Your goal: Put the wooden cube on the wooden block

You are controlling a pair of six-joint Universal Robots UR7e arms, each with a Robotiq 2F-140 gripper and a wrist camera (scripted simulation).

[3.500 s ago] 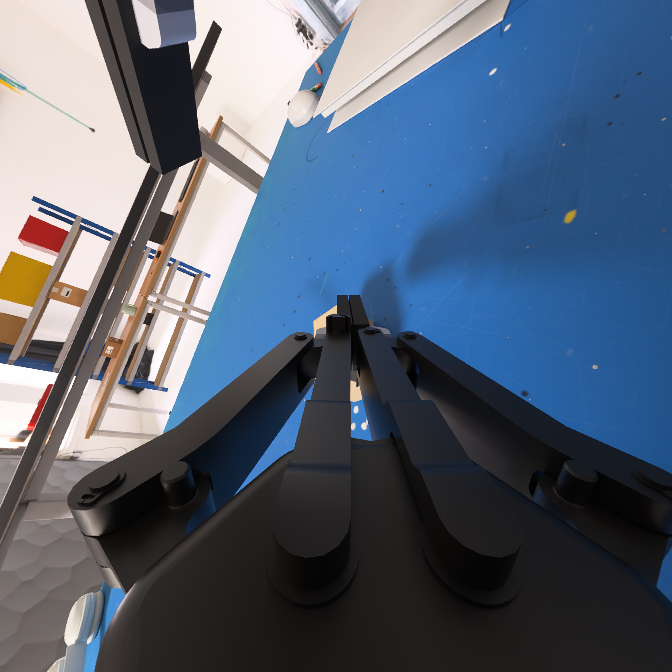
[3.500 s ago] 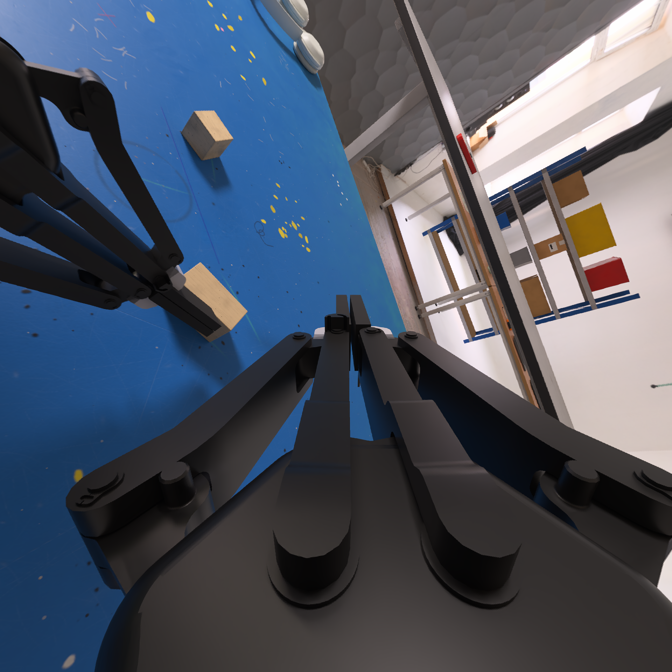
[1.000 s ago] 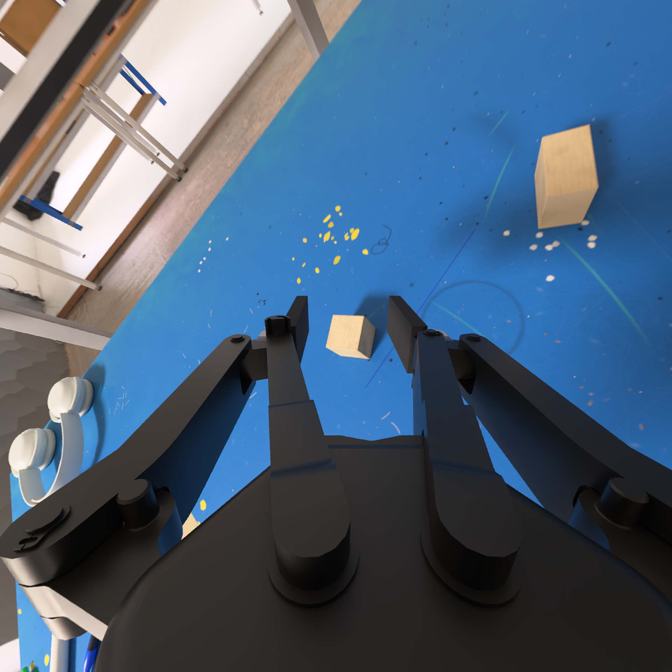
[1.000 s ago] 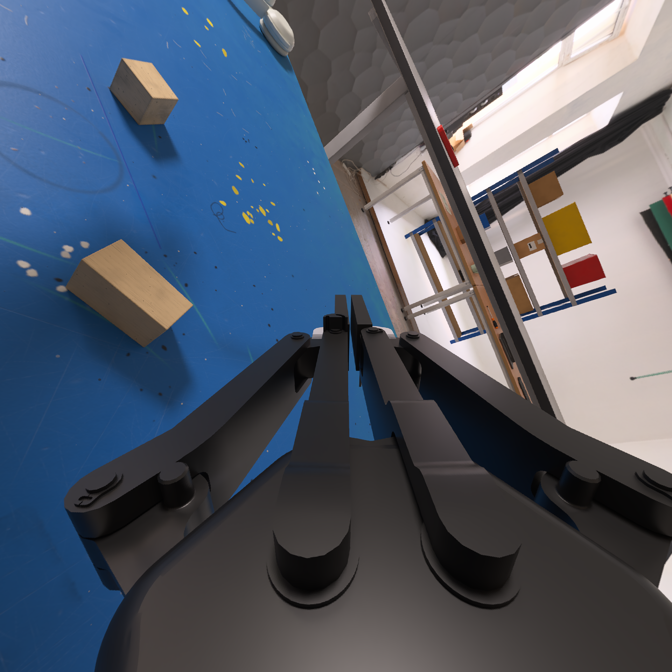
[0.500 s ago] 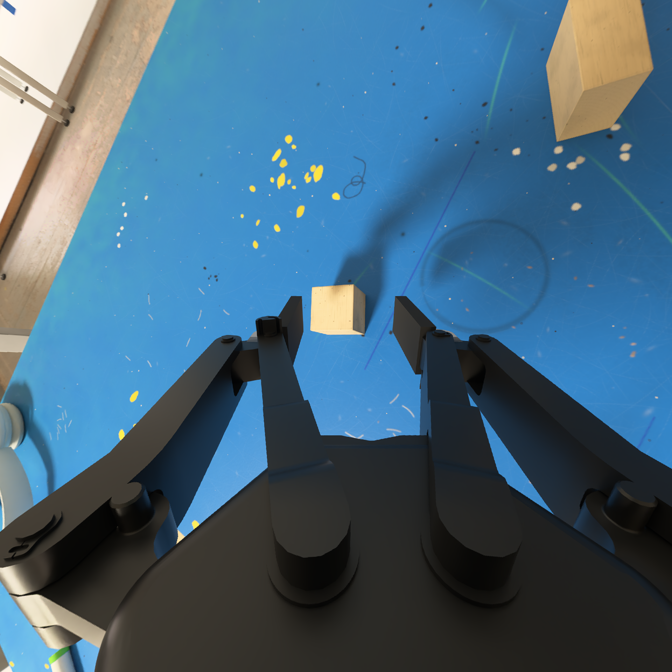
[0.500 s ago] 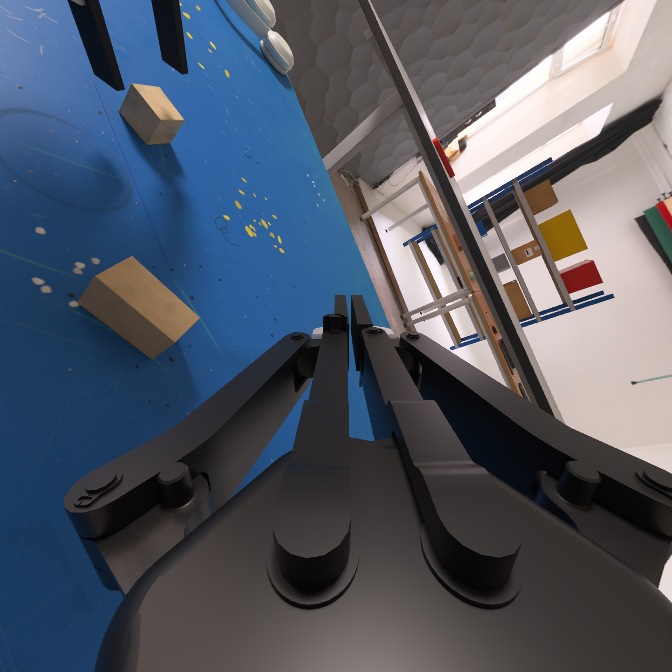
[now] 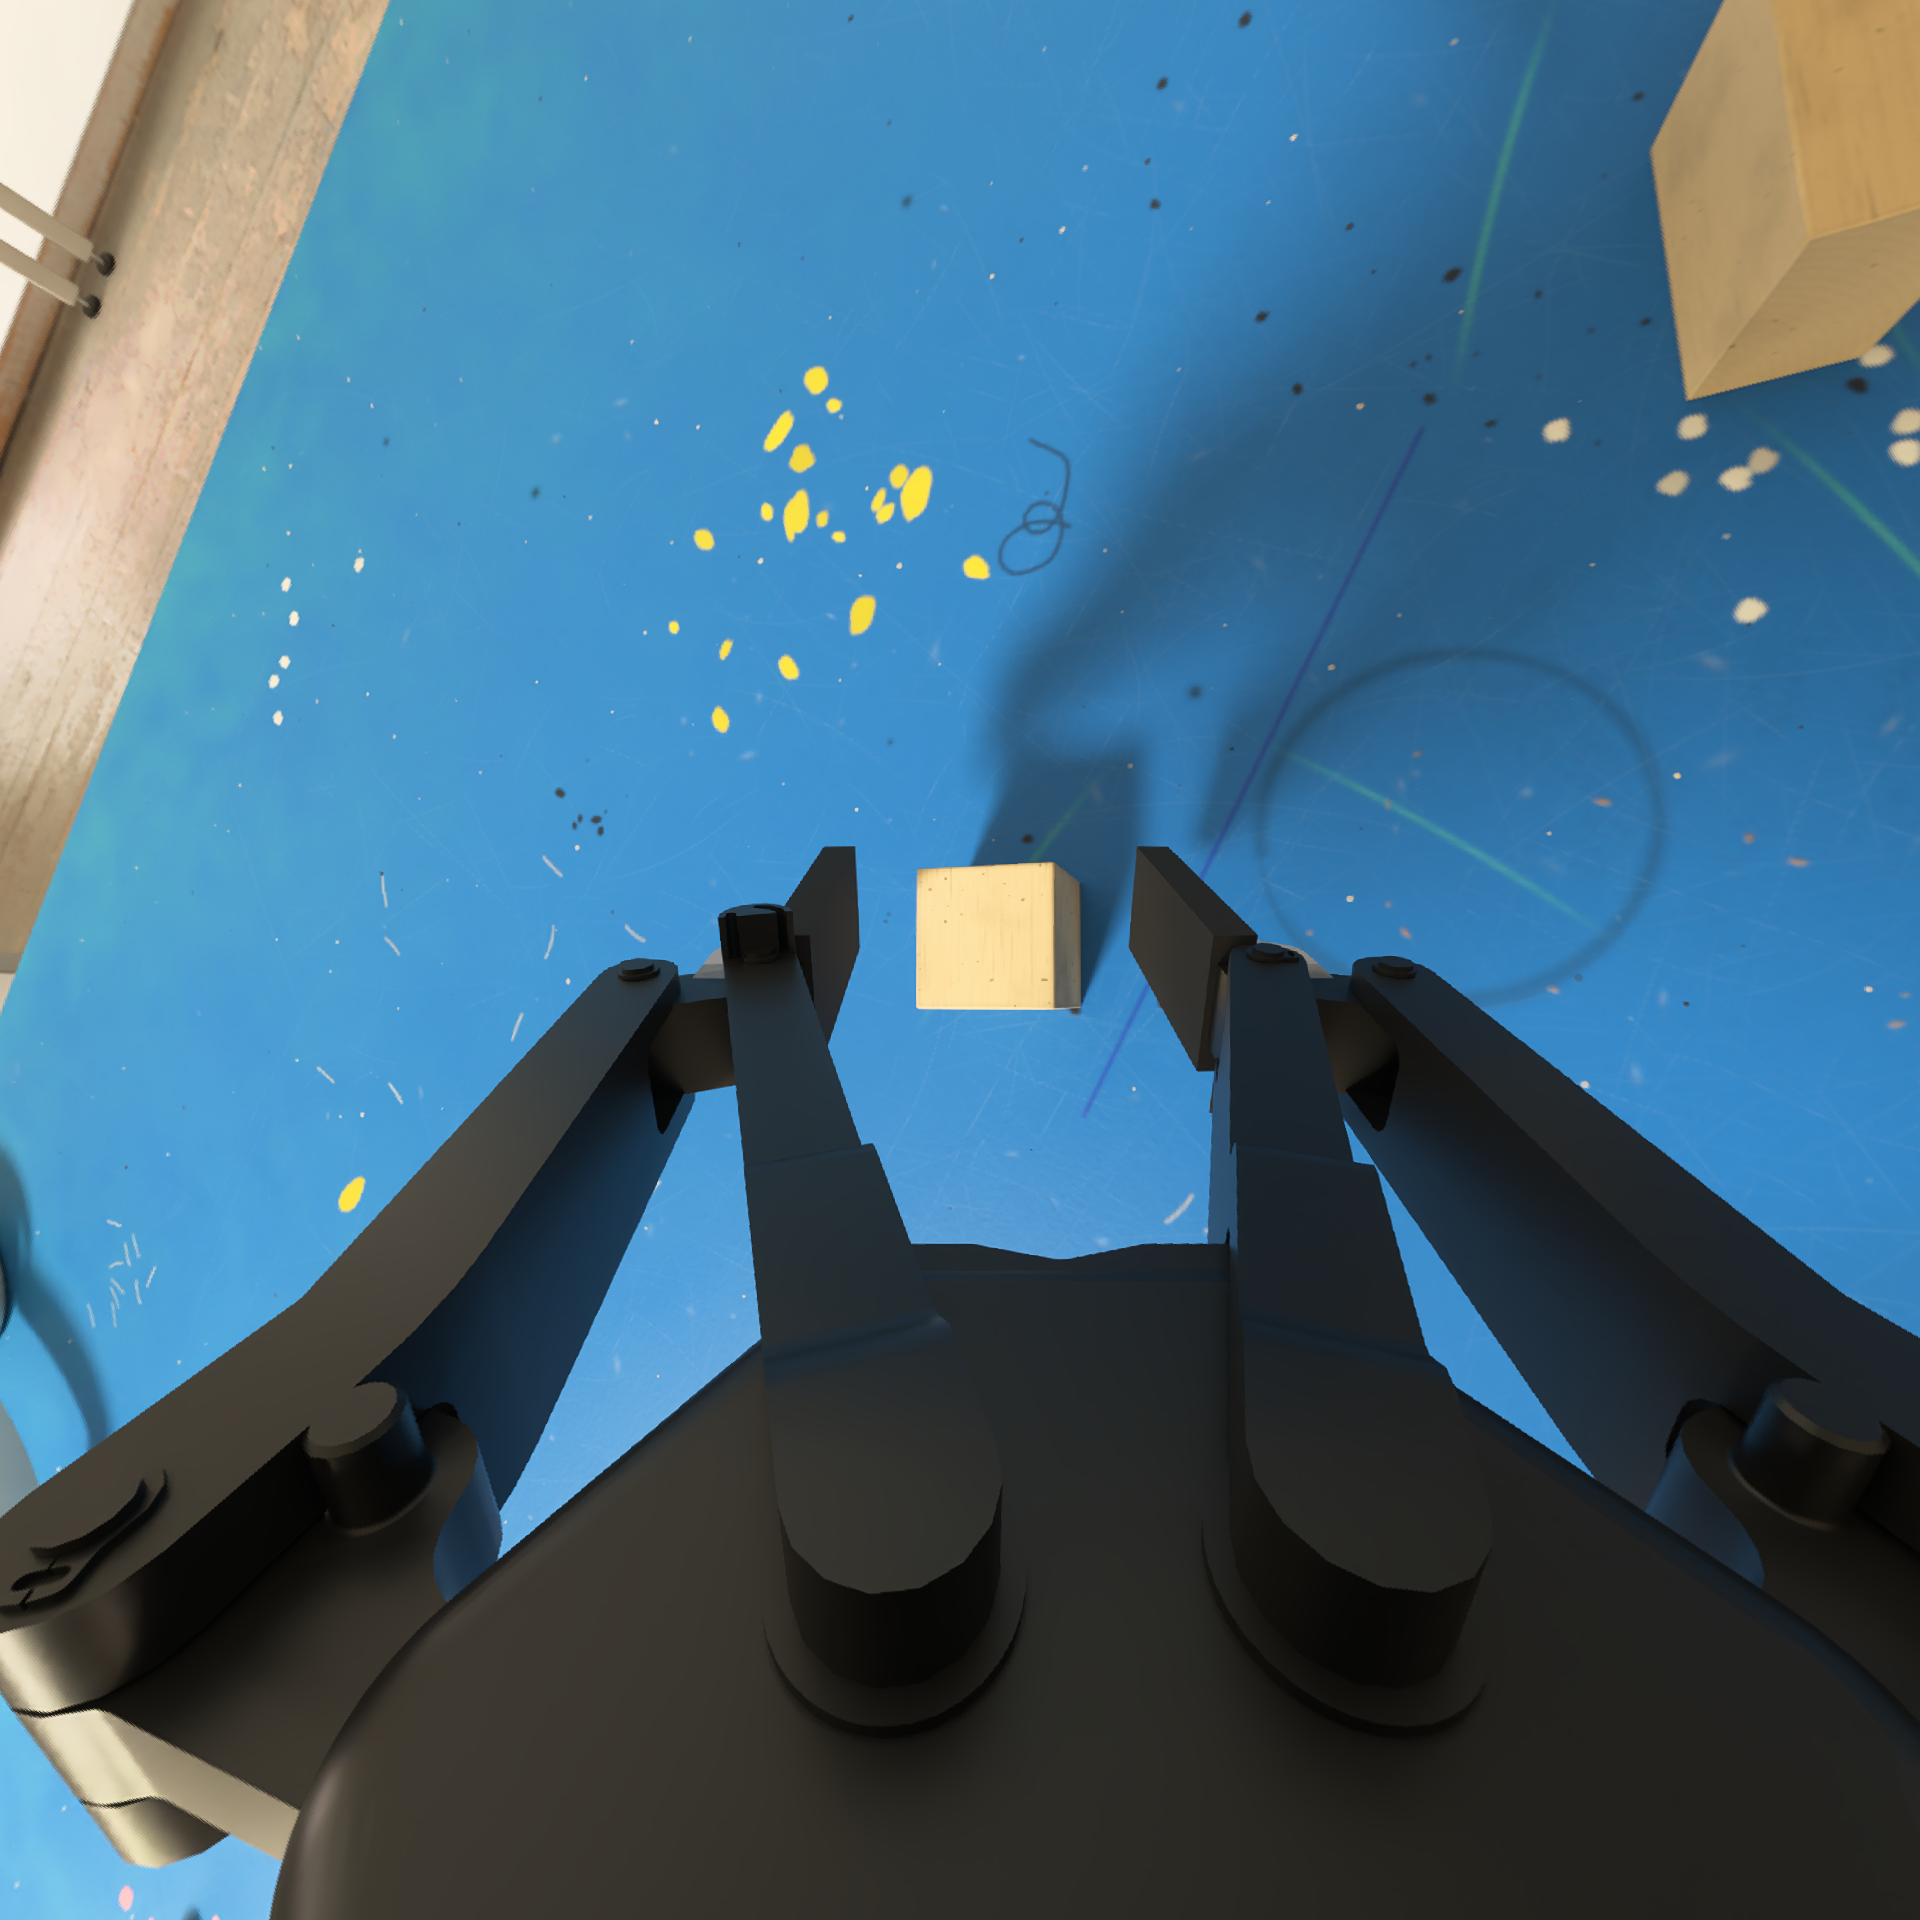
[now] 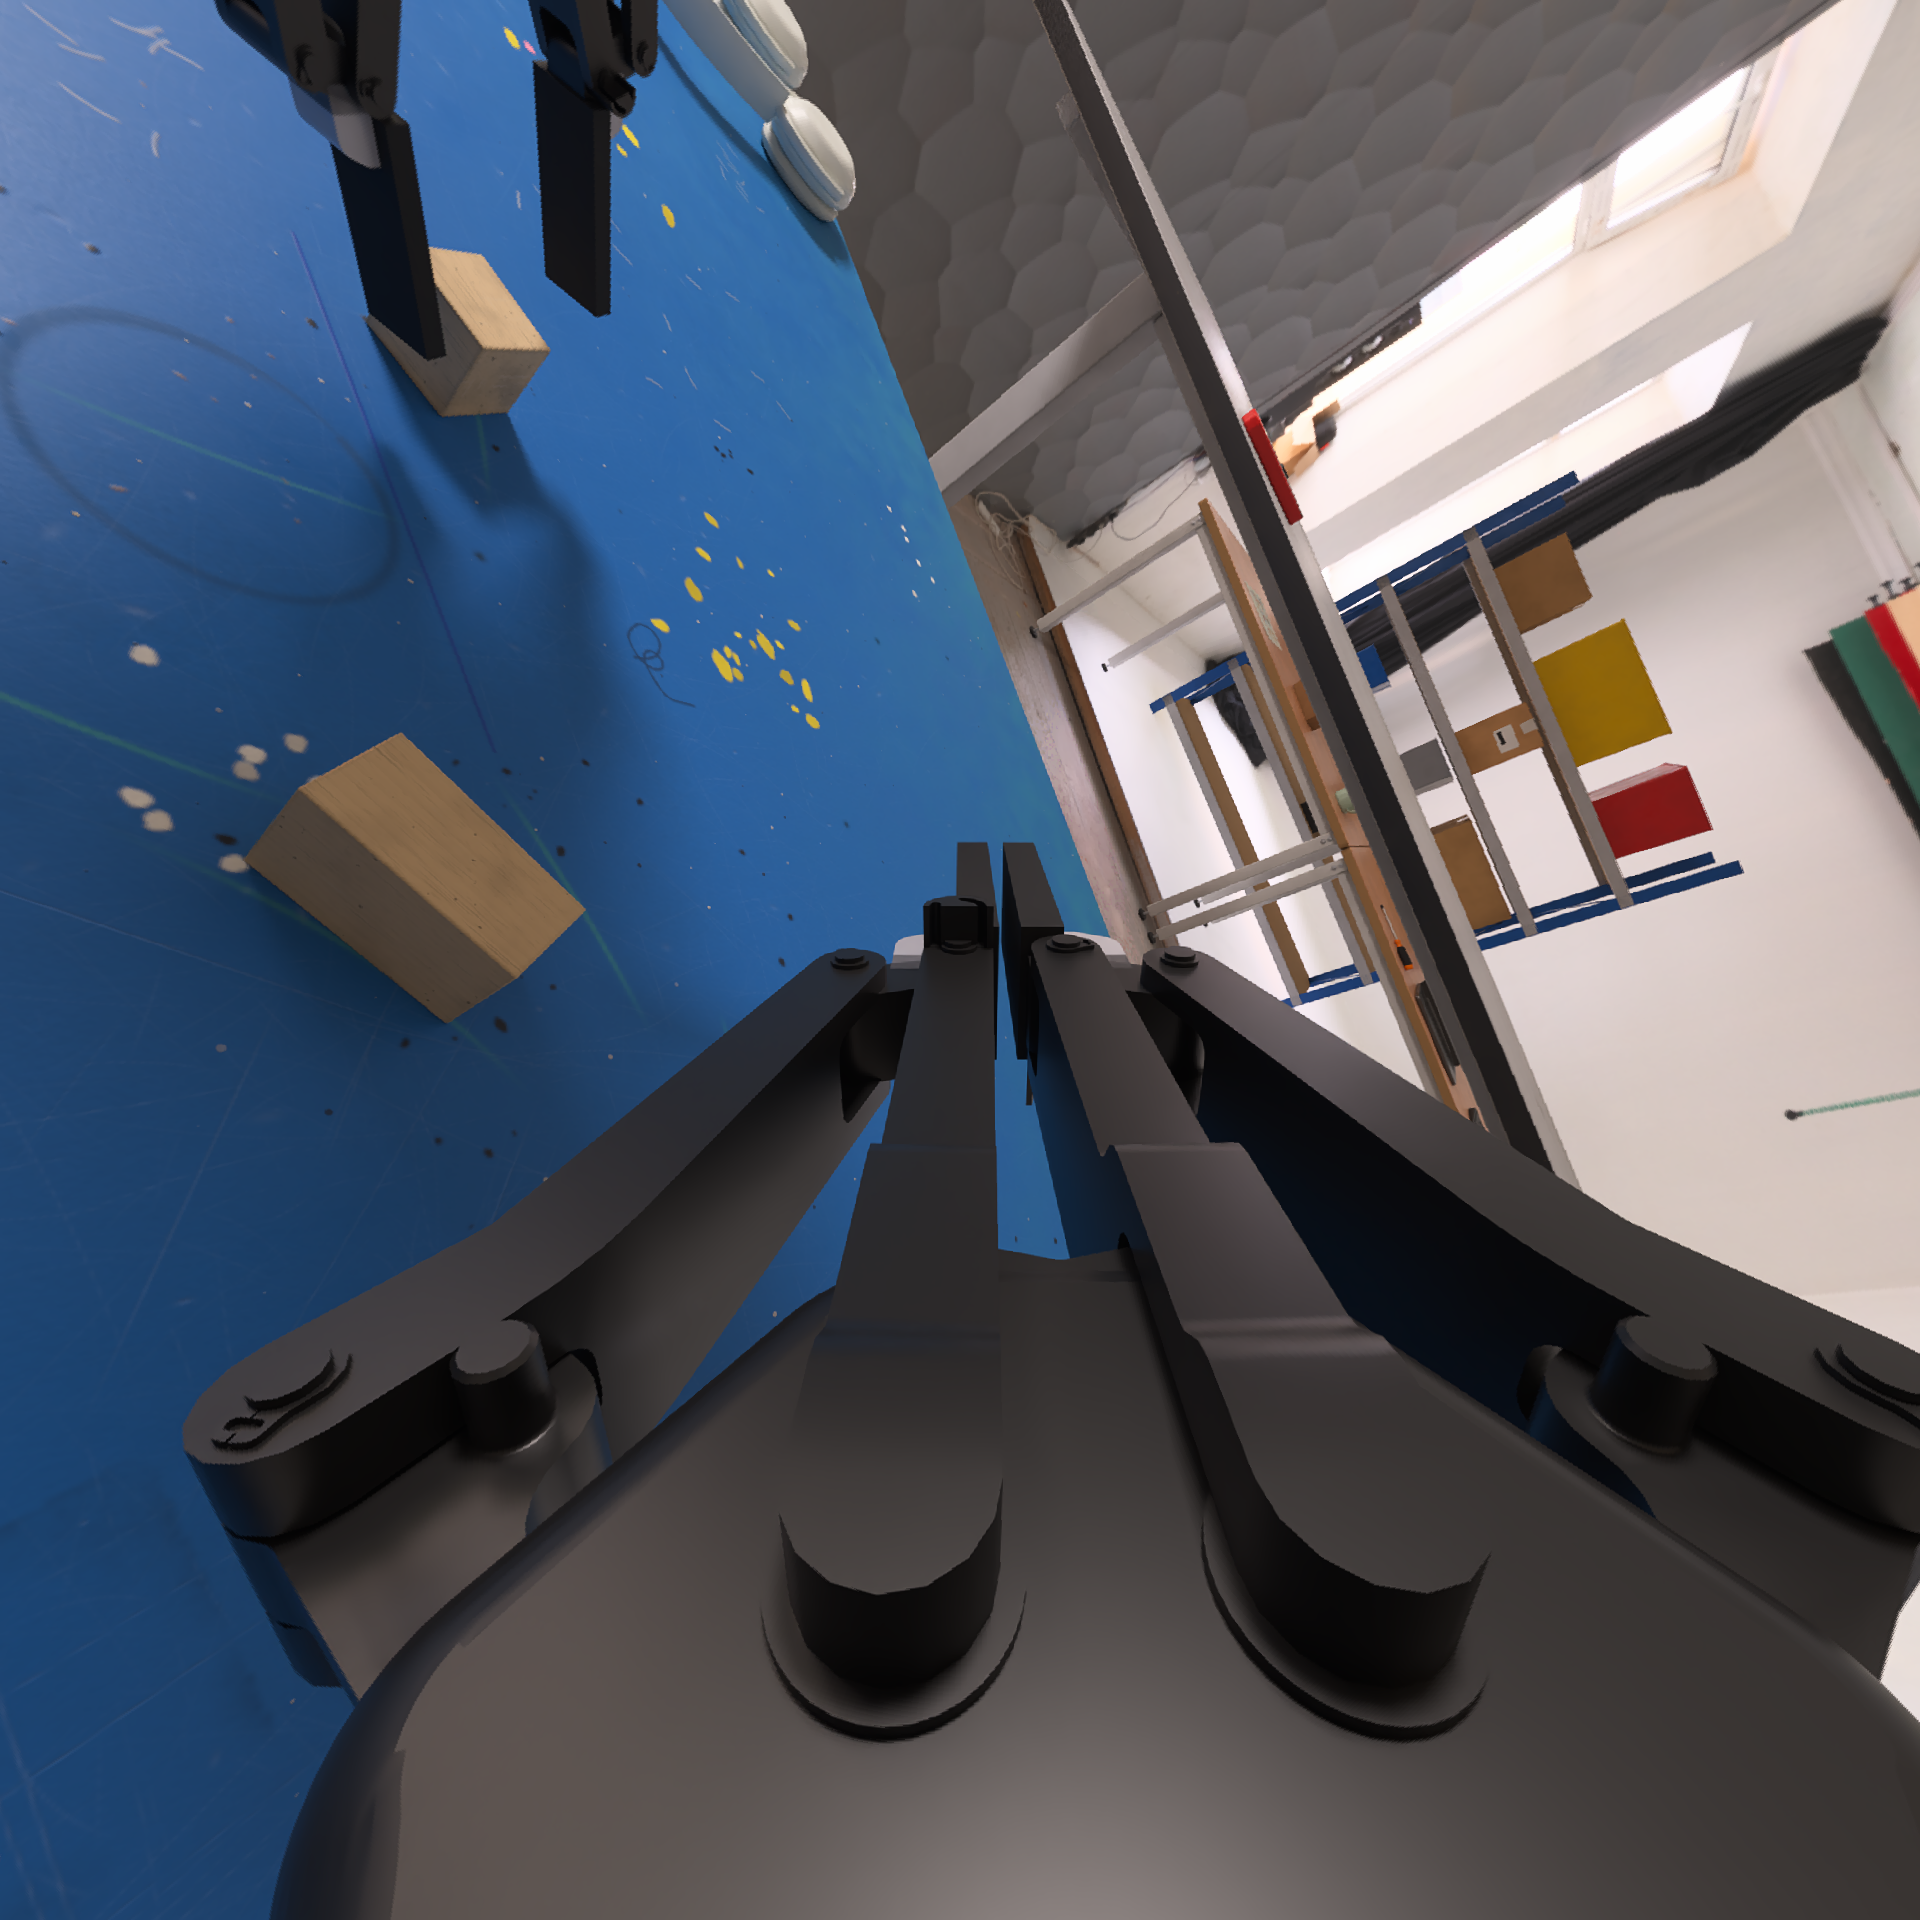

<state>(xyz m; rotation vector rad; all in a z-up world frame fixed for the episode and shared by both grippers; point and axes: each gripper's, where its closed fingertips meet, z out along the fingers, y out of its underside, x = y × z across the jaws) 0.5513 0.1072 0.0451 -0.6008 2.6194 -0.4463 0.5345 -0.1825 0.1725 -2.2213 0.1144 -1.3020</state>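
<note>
A small wooden cube (image 7: pixel 995 935) rests on the blue table. My left gripper (image 7: pixel 992 914) is open and hangs over it, one finger on each side, neither touching. The larger wooden block (image 7: pixel 1797 187) lies at the top right of the left wrist view. In the right wrist view the cube (image 8: pixel 483 332) sits between the left gripper's fingers (image 8: pixel 390 239), and the block (image 8: pixel 416 873) lies nearer to me on the left. My right gripper (image 8: pixel 1000 883) is shut and empty, away from both.
The blue table (image 7: pixel 520 312) is paint-speckled, with a drawn circle (image 7: pixel 1455 821) right of the cube. Its edge (image 7: pixel 239 364) runs along the left, with wooden floor beyond. White rounded objects (image 8: pixel 805 145) sit at the table's far end. Shelving (image 8: pixel 1507 748) stands off the table.
My left gripper opened, swung from the block over to the cube, and has come down so its fingers straddle the cube. My right gripper stays shut and barely moves.
</note>
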